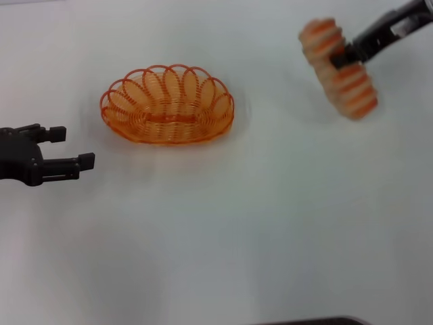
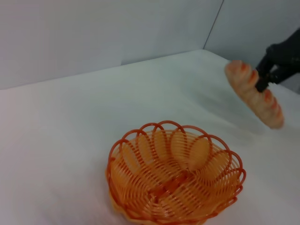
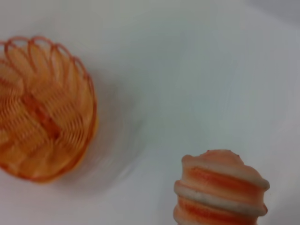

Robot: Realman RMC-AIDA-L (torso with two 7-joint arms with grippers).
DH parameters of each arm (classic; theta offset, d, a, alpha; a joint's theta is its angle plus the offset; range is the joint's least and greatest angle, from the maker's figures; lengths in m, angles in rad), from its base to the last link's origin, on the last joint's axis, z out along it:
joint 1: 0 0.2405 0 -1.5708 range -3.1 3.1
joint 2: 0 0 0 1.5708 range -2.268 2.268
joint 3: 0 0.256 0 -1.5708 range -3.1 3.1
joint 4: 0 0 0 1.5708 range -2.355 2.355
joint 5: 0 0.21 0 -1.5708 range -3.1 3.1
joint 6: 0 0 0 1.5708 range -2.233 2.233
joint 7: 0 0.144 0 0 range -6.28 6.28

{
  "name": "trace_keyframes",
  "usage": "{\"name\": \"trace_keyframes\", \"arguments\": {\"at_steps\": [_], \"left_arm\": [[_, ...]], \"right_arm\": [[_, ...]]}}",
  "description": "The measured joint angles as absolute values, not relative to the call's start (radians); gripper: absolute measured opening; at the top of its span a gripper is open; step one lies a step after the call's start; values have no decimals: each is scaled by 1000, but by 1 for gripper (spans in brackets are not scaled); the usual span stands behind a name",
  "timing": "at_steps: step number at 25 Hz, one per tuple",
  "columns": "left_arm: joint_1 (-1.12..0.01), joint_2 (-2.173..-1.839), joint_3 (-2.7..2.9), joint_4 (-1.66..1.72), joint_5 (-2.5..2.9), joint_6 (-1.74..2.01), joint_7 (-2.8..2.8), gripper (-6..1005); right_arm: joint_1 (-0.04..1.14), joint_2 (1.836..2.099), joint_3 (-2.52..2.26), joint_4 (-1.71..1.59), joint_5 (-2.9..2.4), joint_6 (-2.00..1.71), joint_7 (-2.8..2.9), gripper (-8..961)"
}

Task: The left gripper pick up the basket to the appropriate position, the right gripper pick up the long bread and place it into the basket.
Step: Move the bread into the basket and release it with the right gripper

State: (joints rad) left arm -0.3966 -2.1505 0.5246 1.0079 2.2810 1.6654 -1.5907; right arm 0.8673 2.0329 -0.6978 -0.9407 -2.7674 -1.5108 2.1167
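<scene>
1. Long bread hangs above the desk, pinched across its middle by the right gripper; you can see it sits well apart from the basket.
2. Expect it to be light and probably soft; its ridged, striped crust should resist slipping, so your mid-length hold looks balanced.
3. Your basket is an open wire weave with a scalloped rim, oval, empty, likely light and springy; grip it by a rim loop.
4. Your left gripper waits beside the basket, jaws spread, holding nothing.
</scene>
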Motion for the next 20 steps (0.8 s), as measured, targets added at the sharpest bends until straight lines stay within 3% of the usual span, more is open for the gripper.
{"name": "trace_keyframes", "arguments": {"at_steps": [11,14,20], "left_arm": [[-393,-2156,525,997,2272,1671,-1591,891],[-393,-2157,524,996,2271,1684,-1586,891],[-391,-2157,525,995,2271,1692,-1582,890]], "right_arm": [[888,1976,-713,-927,-2380,-1407,1837,185],[915,1978,-744,-921,-2340,-1421,1776,186],[986,2013,-891,-900,-2320,-1467,1679,185]]}}
